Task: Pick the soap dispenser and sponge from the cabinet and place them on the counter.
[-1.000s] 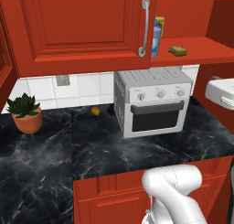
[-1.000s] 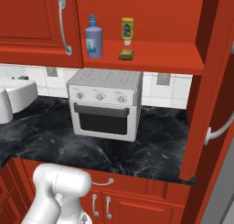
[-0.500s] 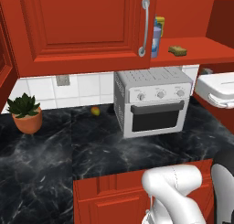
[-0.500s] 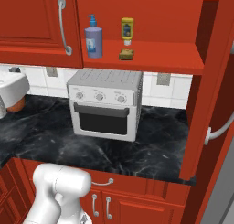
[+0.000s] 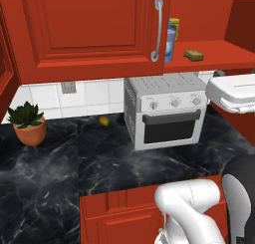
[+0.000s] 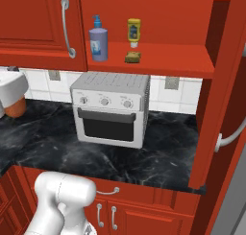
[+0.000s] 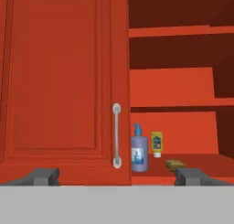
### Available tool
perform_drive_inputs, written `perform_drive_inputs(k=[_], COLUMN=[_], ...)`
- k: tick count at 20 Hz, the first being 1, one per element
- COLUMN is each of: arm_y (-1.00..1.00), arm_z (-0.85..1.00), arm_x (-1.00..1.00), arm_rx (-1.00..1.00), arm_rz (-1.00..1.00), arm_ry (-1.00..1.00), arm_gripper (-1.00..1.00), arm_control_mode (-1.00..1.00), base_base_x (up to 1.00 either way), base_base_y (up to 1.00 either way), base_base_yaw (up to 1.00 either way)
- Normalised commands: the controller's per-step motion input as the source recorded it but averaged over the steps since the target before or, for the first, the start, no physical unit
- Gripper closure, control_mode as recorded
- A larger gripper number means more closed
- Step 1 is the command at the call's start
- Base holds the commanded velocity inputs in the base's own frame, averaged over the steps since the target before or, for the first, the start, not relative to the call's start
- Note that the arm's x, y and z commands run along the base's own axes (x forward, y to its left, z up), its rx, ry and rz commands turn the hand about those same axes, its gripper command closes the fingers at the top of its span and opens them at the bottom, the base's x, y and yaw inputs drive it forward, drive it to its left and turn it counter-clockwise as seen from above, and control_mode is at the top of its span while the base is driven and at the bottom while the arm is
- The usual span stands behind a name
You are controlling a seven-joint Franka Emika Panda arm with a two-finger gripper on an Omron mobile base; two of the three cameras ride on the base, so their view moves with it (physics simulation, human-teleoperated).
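Ahead of gripper (image 7: 117,176), on open cabinet (image 7: 59,81) shelf: soap dispenser (image 7: 139,151), upright, just beside closed door's silver handle (image 7: 116,135). Sponge (image 7: 175,164) lying flat on same shelf, toward gripper's right fingertip, apart from dispenser. Yellow squeeze bottle (image 7: 156,144) standing between and behind both. Gripper: fingers spread wide, nothing held, well short of shelf. Below shelf: bench (image 6: 168,152), black marble, carrying toaster oven (image 6: 111,108); potted plant (image 5: 29,123) and small fruit (image 5: 103,120) farther along.
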Motion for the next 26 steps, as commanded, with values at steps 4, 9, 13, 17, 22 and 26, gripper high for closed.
perform_drive_inputs(k=[4, 9, 13, 17, 22, 26], arm_y=[0.0, 0.01, 0.02, 0.06, 0.0, 0.0], arm_z=[0.0, 0.0, 0.0, 0.0, 0.0, 0.0], arm_x=[0.17, 0.21, 0.21, 0.22, 0.11, 0.05], arm_rx=[0.0, 0.0, 0.0, 0.0, 0.0, 0.0], arm_rz=[0.01, 0.01, 0.01, 0.0, 0.0, 0.0], arm_ry=[0.0, -0.01, -0.02, -0.02, -0.06, -0.06], arm_gripper=[-1.0, -1.0, -1.0, -1.0, -1.0, -1.0], arm_control_mode=[-1.0, -1.0, -1.0, -1.0, -1.0, -1.0], base_base_x=[0.0, 0.0, 0.0, 0.0, 0.0, 0.0], base_base_y=[0.0, 0.0, 0.0, 0.0, 0.0, 0.0], base_base_yaw=[0.0, 0.0, 0.0, 0.0, 0.0, 0.0])
